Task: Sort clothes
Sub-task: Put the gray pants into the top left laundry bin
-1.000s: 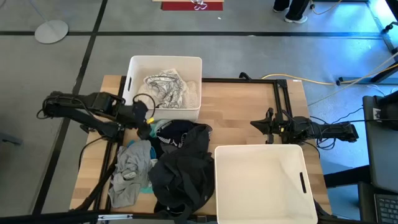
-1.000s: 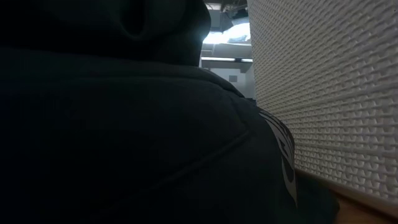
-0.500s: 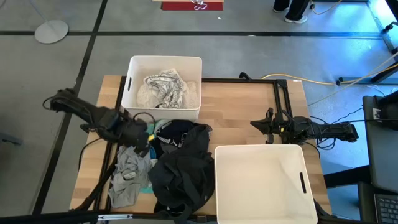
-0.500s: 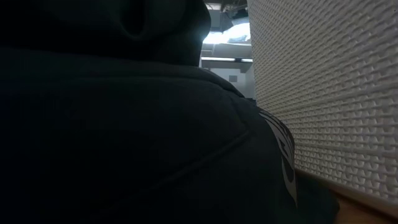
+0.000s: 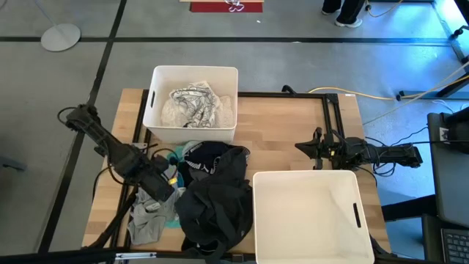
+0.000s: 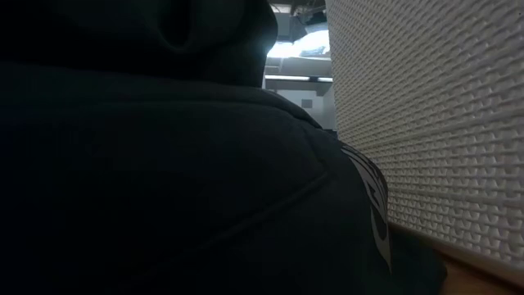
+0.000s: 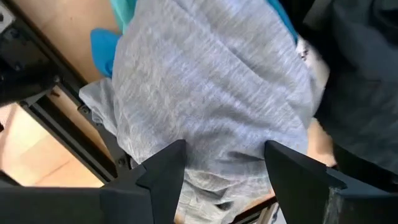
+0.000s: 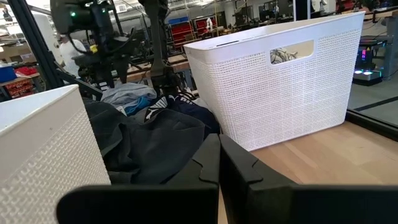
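The clothes lie heaped at the table's near left. A grey garment (image 5: 149, 210) lies partly on teal cloth (image 7: 102, 46), beside a black heap (image 5: 216, 205). White clothes with grey print (image 5: 192, 103) fill the far bin (image 5: 157, 77). My left gripper (image 5: 163, 183) points down, open, just above the grey garment (image 7: 211, 93); its fingers (image 7: 165, 169) frame the cloth. My right gripper (image 5: 304, 145) waits shut at mid-right, level, facing the heap (image 8: 143, 130).
A second white bin (image 5: 306, 183) stands at the near right, with nothing showing inside it. Its wall (image 6: 426, 123) and the black garment (image 6: 164, 164) fill the low view. A black frame rail (image 5: 333, 110) runs along the table's right side.
My left gripper has swung from beside the far bin toward the table's near edge and sunk a little, turning about as it went. It now hangs over the grey garment. The clothes lie as they did.
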You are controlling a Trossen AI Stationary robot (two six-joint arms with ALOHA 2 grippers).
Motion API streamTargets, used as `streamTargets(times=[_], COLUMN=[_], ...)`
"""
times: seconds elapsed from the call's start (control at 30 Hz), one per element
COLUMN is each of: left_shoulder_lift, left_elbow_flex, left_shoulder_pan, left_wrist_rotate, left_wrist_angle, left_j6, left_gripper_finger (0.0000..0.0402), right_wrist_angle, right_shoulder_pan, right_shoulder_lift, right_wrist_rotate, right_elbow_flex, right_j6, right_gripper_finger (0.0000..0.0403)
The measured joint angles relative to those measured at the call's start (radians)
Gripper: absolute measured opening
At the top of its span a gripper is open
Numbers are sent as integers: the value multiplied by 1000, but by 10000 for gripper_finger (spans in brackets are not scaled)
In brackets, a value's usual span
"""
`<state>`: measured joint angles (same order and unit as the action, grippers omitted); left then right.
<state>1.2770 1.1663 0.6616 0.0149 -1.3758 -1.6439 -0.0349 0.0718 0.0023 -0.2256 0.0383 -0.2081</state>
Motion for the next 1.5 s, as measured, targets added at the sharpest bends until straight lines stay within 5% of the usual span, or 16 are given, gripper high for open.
streamTargets(times=[0.33, 0.63, 0.97, 1.1, 1.5], left_shoulder_lift=[157, 218, 219, 218, 213], left_elbow_flex=[-9, -187, -226, -194, 43], left_shoulder_pan=[9, 13, 13, 15, 14], left_wrist_rotate=[25, 27, 73, 138, 347], left_wrist_angle=[88, 128, 214, 193, -47], left_j6=[61, 119, 201, 235, 239], left_gripper_finger=[210, 203, 53, 13, 18], right_wrist_angle=[0, -1, -1, -1, -3], right_shoulder_pan=[0, 0, 0, 0, 0], right_shoulder_lift=[0, 0, 0, 0, 0], right_wrist_rotate=[0, 0, 1, 1, 2], right_elbow_flex=[0, 0, 0, 0, 0], right_j6=[0, 0, 0, 0, 0], right_gripper_finger=[3, 3, 3, 3, 3])
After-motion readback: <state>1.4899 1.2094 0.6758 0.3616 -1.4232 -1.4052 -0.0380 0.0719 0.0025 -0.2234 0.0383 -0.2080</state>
